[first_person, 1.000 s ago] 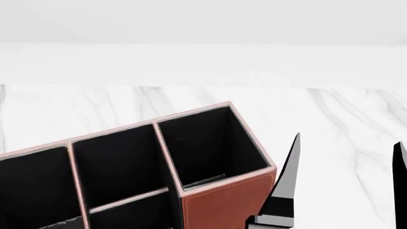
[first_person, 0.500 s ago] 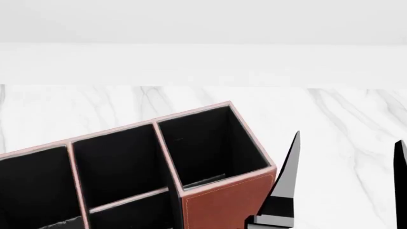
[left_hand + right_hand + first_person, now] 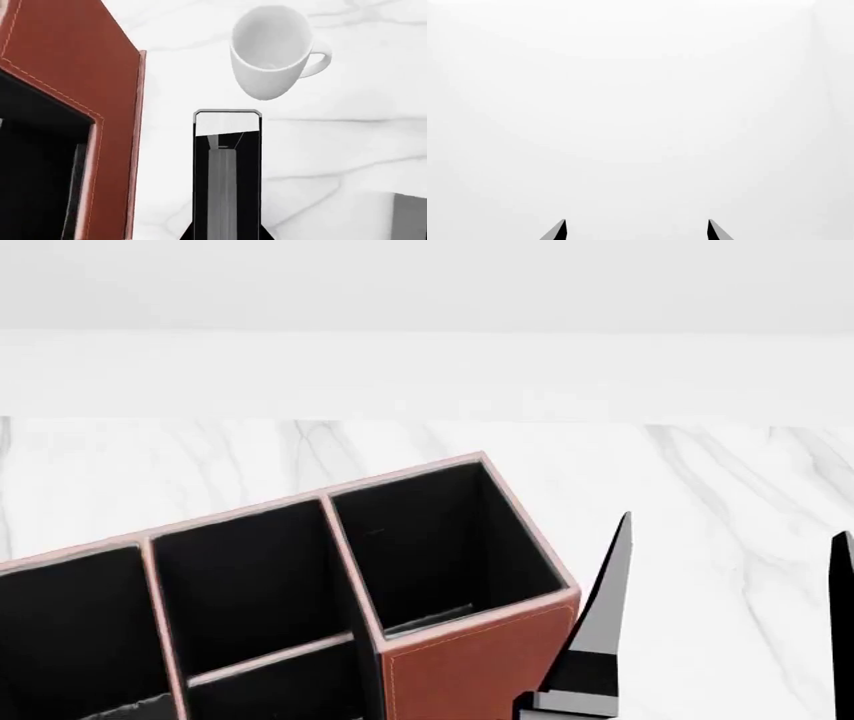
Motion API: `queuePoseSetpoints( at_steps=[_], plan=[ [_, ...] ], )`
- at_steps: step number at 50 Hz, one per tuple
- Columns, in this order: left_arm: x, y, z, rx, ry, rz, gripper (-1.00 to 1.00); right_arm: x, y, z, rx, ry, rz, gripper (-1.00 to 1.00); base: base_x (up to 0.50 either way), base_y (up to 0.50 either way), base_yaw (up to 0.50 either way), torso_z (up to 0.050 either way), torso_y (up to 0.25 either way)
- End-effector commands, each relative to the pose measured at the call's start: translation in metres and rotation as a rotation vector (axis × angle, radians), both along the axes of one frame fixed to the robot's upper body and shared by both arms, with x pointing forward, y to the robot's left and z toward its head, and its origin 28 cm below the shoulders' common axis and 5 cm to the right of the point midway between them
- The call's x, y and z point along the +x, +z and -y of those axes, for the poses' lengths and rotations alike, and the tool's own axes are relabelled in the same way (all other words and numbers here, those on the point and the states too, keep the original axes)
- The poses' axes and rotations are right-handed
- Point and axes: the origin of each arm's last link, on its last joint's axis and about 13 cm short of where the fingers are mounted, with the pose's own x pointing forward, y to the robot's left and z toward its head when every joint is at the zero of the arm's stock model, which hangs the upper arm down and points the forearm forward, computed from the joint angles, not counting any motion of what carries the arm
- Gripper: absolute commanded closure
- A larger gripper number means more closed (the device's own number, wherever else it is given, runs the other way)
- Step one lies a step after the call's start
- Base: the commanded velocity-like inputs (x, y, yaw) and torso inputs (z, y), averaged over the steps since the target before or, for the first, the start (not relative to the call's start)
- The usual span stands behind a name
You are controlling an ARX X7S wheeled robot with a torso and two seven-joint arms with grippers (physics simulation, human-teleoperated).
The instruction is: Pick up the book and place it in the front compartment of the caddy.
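Left gripper [image 3: 227, 235] holds the black book [image 3: 227, 175] beside the caddy [image 3: 73, 100], near a white mug [image 3: 270, 50]; right gripper [image 3: 636, 231] spread wide.

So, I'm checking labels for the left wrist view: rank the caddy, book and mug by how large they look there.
1. Reddish-brown leather-look caddy, cropped by the frame.
2. Thin black book and white ceramic mug: too alike to rank, and the book is nearer the camera.

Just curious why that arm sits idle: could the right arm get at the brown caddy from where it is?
Probably yes: its open fingers hang empty right beside the caddy, at its near corner, with nothing between them.
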Motion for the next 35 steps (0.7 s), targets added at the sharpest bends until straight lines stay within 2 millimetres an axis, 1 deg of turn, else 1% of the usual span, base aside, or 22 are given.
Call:
queuePoseSetpoints(
  at_steps=[1, 4, 5, 8, 9, 11, 12, 14, 15, 17, 20, 25, 30, 32, 35],
  plan=[
    [0.011, 0.055, 0.002, -0.063, -0.026, 0.126, 1.0, 0.001, 0.002, 0.002, 0.003, -0.008, 0.027, -1.0, 0.0, 0.0, 0.0, 0.0, 0.0],
    [0.014, 0.071, 0.002, -0.071, -0.023, 0.155, 1.0, 0.001, 0.003, 0.002, 0.003, -0.009, 0.027, -1.0, 0.0, 0.0, 0.0, 0.0, 0.0],
    [0.016, 0.079, 0.002, -0.062, -0.027, 0.168, 1.0, 0.002, 0.002, 0.001, 0.002, -0.006, 0.025, -1.0, 0.0, 0.0, 0.0, 0.0, 0.0],
    [0.016, 0.089, 0.002, -0.058, -0.036, 0.177, 1.0, 0.002, 0.001, 0.001, 0.002, -0.005, 0.025, -1.0, 0.0, 0.0, 0.0, 0.0, 0.0],
    [0.017, 0.097, 0.003, -0.061, -0.038, 0.188, 1.0, 0.002, 0.001, 0.001, 0.002, -0.005, 0.025, -1.0, 0.0, 0.0, 0.0, 0.0, 0.0],
    [0.019, 0.105, 0.003, -0.058, -0.041, 0.194, 1.0, 0.002, 0.001, 0.001, 0.003, -0.005, 0.025, -1.0, 0.0, 0.0, 0.0, 0.0, 0.0],
    [0.019, 0.105, 0.003, -0.058, -0.041, 0.194, 1.0, 0.002, 0.001, 0.001, 0.003, -0.005, 0.025, -1.0, 0.0, 0.0, 0.0, 0.0, 0.0],
    [0.02, 0.113, 0.004, -0.049, -0.044, 0.206, 1.0, 0.003, 0.0, 0.001, 0.004, -0.004, 0.023, -1.0, 0.0, 0.0, 0.0, 0.0, 0.005],
    [0.022, 0.122, 0.004, -0.045, -0.047, 0.22, 1.0, 0.002, 0.001, 0.001, 0.003, -0.002, 0.023, -1.0, 0.0, 0.0, 0.0, 0.0, 0.0],
    [0.023, 0.129, 0.004, -0.048, -0.048, 0.235, 1.0, 0.002, 0.001, 0.001, 0.003, -0.001, 0.024, -1.0, 0.0, 0.0, 0.0, 0.0, 0.0],
    [0.028, 0.147, 0.004, -0.066, -0.038, 0.26, 1.0, 0.001, 0.003, 0.001, 0.005, -0.003, 0.028, -1.0, 0.0, 0.0, 0.0, 0.0, 0.0],
    [0.036, 0.168, 0.004, -0.07, -0.025, 0.292, 1.0, 0.001, 0.003, 0.001, 0.006, -0.003, 0.029, -1.0, 0.0, 0.0, 0.0, 0.0, 0.002],
    [0.042, 0.182, 0.007, -0.041, -0.018, 0.315, 1.0, 0.001, 0.002, 0.002, 0.008, -0.006, 0.028, -1.0, 0.0, 0.0, 0.0, 0.0, 0.0],
    [0.045, 0.192, 0.009, -0.031, -0.02, 0.35, 1.0, 0.002, 0.001, 0.003, 0.01, -0.009, 0.027, -1.0, 0.0, 0.0, 0.0, 0.0, 0.0],
    [0.049, 0.205, 0.013, -0.022, -0.015, 0.353, 1.0, 0.001, 0.001, 0.003, 0.012, -0.009, 0.026, -1.0, 0.0, 0.0, 0.0, 0.0, 0.0]
  ],
)
